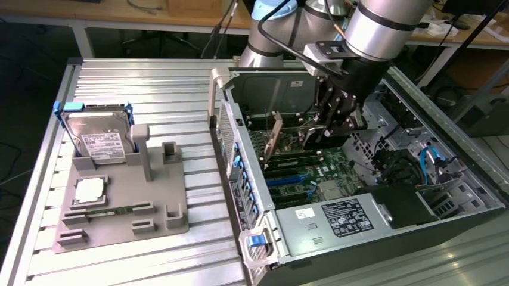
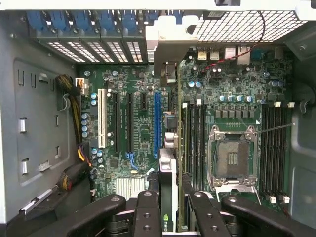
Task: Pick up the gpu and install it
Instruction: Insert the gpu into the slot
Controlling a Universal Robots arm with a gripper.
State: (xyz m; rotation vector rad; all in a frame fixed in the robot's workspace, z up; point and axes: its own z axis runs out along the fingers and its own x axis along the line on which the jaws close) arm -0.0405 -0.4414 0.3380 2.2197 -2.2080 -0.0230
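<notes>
The gpu (image 1: 277, 136), a thin green card with a beige metal bracket, hangs upright inside the open computer case (image 1: 238, 196), above the motherboard's expansion slots. My gripper (image 1: 325, 132) reaches down into the case and is shut on the card. In the wrist view the gpu (image 2: 168, 173) is seen edge-on between the black fingers (image 2: 147, 212), and its bracket end (image 2: 170, 47) points toward the case's rear slot openings. The card lines up beside the long blue slot (image 2: 157, 123); whether it touches a slot I cannot tell.
On the exterior view's left, a grey fixture (image 1: 151, 223) holds a silver hard drive (image 1: 99, 140), a square silver chip (image 1: 89, 189) and a memory stick (image 1: 107, 211). Inside the case are the power supply (image 1: 338, 217), an open processor socket (image 2: 232, 158) and cable bundles (image 2: 74, 123).
</notes>
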